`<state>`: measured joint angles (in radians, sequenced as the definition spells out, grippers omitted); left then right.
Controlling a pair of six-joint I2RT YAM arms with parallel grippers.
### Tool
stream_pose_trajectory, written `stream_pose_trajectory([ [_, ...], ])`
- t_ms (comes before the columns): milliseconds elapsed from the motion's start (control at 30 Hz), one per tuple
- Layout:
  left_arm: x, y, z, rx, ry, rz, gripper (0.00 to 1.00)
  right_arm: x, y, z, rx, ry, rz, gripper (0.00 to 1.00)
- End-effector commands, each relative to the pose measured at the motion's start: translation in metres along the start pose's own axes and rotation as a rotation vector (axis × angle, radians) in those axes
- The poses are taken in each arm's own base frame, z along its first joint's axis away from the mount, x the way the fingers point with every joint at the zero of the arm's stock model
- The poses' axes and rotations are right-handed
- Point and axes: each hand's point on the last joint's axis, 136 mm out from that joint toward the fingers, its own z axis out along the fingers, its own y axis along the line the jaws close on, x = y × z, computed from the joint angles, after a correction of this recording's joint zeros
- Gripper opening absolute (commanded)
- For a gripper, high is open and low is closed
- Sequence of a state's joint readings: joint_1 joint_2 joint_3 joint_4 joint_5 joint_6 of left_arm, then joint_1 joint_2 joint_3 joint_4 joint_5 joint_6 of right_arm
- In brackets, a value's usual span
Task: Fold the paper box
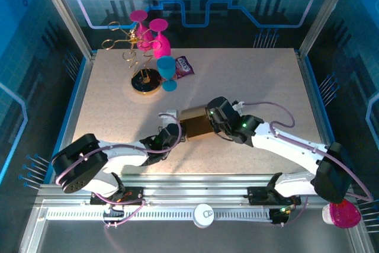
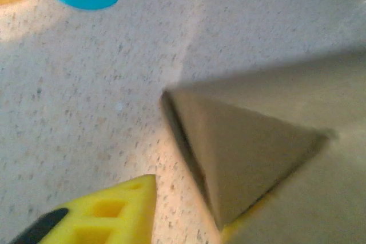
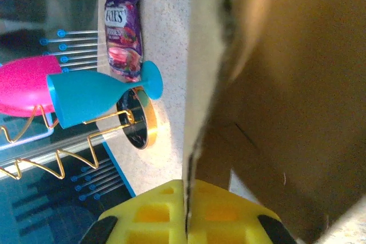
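My right gripper [image 3: 186, 221] pinches 1 wall of the plain brown cardboard paper box [image 1: 195, 124]. I judge it light and stiff, best held at panel edges. I cannot tell how open my left gripper [image 1: 169, 135] is.

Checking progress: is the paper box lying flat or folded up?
Partly folded: the paper box has panels standing up off the table in both wrist views. Fully closed? Cannot tell.

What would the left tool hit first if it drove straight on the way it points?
Most likely the paper box: its brown flap lies directly ahead of the left tool, close in. Blur hides whether they already touch.
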<state>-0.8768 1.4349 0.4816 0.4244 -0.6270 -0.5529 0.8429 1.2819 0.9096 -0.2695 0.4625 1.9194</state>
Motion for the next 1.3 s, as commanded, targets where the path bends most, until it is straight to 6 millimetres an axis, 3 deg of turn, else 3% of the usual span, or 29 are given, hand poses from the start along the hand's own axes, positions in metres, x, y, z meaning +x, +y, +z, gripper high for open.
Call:
stream_pose_trajectory([
  [0, -0.001, 0.003, -0.022, -0.020, 0.059, 0.041, 0.43, -0.017, -0.022, 0.000, 0.025, -0.043, 0.029, 0.00],
  [133, -0.004, 0.002, -0.062, 0.053, 0.097, -0.042, 0.55, -0.024, -0.038, 0.003, 0.025, -0.035, 0.036, 0.00],
  [333, -0.020, 0.020, -0.121, 0.124, 0.129, -0.264, 0.53, -0.032, -0.055, 0.004, 0.035, -0.025, 0.046, 0.00],
  [467, -0.039, 0.026, -0.133, 0.133, 0.156, -0.426, 0.49, -0.034, -0.069, 0.008, 0.059, 0.007, 0.029, 0.00],
  [667, -0.052, -0.005, -0.100, 0.211, 0.355, -0.585, 0.47, -0.047, -0.103, 0.012, 0.096, 0.025, 0.015, 0.00],
  [900, -0.061, -0.050, -0.050, 0.275, 0.488, -0.634, 0.49, -0.059, -0.082, 0.008, 0.080, 0.040, -0.001, 0.00],
  [1000, -0.053, -0.059, -0.029, 0.262, 0.535, -0.668, 0.49, -0.057, -0.085, 0.010, 0.104, 0.061, 0.002, 0.00],
  [1267, -0.027, -0.068, 0.020, 0.250, 0.601, -0.682, 0.54, -0.060, -0.121, 0.016, 0.183, 0.082, 0.004, 0.00],
])
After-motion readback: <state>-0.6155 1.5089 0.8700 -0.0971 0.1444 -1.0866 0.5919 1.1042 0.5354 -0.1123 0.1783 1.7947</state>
